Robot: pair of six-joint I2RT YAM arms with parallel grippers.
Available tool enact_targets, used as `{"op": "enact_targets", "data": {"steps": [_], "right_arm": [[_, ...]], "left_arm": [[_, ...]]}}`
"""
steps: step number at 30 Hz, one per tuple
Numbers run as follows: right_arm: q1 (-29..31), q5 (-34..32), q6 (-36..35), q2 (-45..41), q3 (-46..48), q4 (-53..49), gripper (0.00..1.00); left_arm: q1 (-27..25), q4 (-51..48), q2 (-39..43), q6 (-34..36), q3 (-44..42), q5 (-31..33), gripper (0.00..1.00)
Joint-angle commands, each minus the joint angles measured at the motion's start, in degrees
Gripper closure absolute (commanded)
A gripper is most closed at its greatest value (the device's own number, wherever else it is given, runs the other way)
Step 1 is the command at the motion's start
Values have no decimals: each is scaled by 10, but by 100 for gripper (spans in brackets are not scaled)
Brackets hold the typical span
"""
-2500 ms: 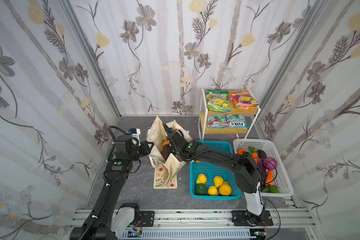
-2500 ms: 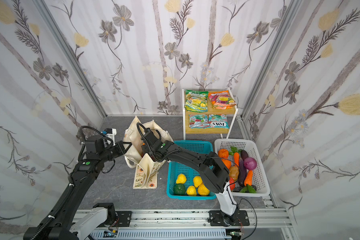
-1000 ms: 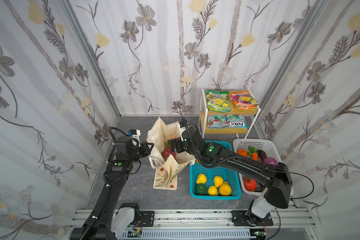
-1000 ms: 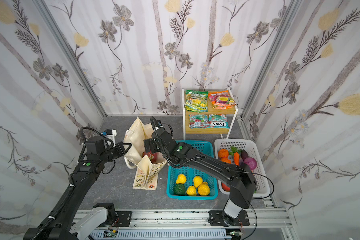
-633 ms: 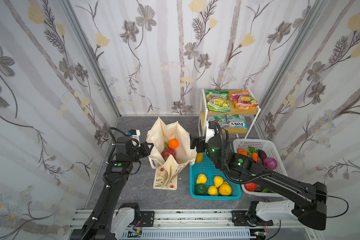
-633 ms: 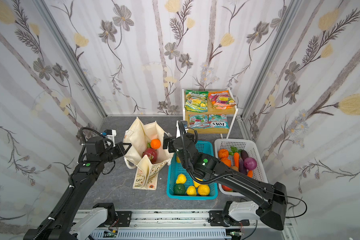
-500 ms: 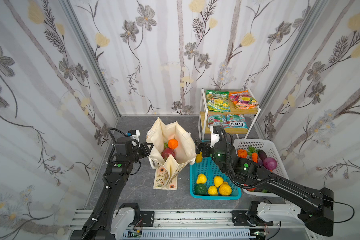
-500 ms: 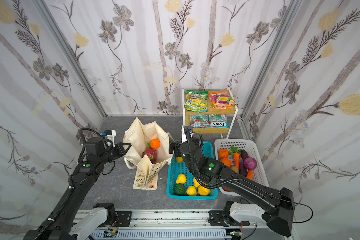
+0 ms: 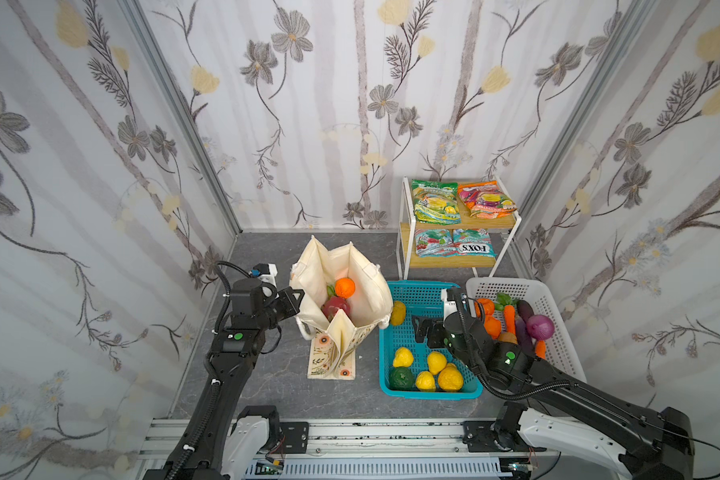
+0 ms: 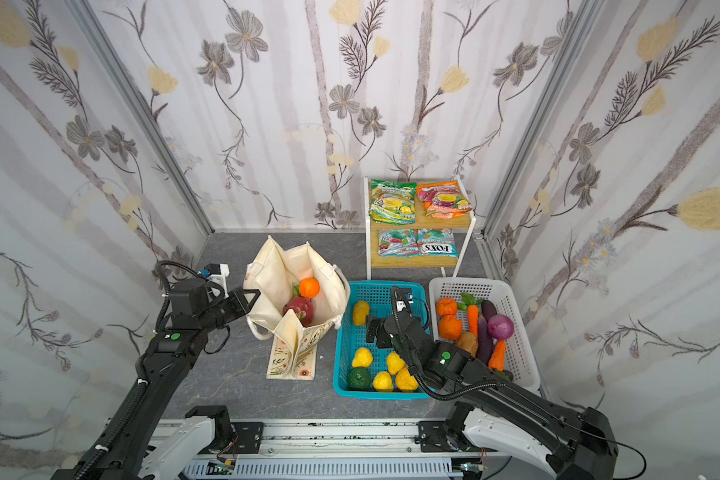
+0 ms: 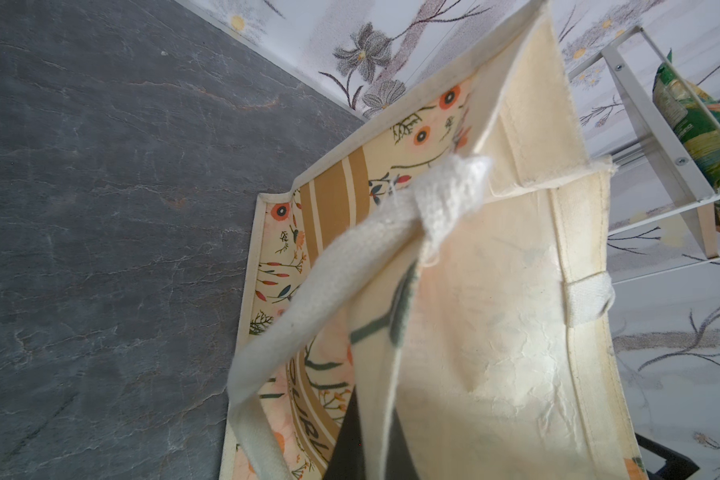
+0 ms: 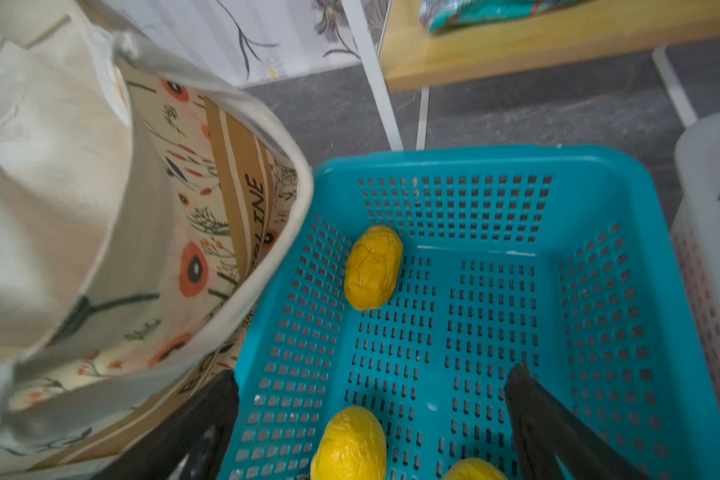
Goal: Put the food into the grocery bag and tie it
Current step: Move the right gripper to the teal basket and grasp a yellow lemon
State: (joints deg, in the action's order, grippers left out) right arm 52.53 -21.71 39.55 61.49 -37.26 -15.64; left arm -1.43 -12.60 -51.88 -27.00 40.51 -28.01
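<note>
The cream floral grocery bag (image 9: 366,299) stands open on the grey floor, with an orange (image 9: 344,287) and a pink dragon fruit (image 9: 336,308) inside. My left gripper (image 9: 294,297) is shut on the bag's left wall; in the left wrist view that gripper (image 11: 375,440) pinches the cloth beside a white rope handle (image 11: 329,266). My right gripper (image 9: 427,330) hangs open and empty over the teal basket (image 9: 429,395). In the right wrist view its fingers (image 12: 528,399) spread above yellow lemons (image 12: 352,444), with another yellow fruit (image 12: 373,268) further in.
A white basket (image 9: 566,345) at the right holds a purple onion (image 9: 540,327), carrots and orange fruit. A white shelf rack (image 9: 404,232) at the back carries a green snack packet (image 9: 435,201), an orange one (image 9: 485,201) and two teal ones below. The bag's right wall leans against the teal basket.
My right gripper came out of the bag, leaving the orange inside, and swung right over the teal basket. The left gripper kept its hold on the bag.
</note>
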Motion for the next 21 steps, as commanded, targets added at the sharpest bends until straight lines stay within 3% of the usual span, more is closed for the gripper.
{"op": "enact_targets", "data": {"steps": [1,8,17,21], "right_arm": [[-3,79,67,6,27,26,6],[-4,189,82,56,32,50,14],[-6,230,71,184,-16,-7,22],[-6,254,69,222,-16,18,22]], "left_arm": [[0,9,5,-7,-4,10,100],[-1,9,15,-13,-8,10,100],[-1,9,22,-15,-12,7,100],[-1,9,22,-14,-18,11,100]]}}
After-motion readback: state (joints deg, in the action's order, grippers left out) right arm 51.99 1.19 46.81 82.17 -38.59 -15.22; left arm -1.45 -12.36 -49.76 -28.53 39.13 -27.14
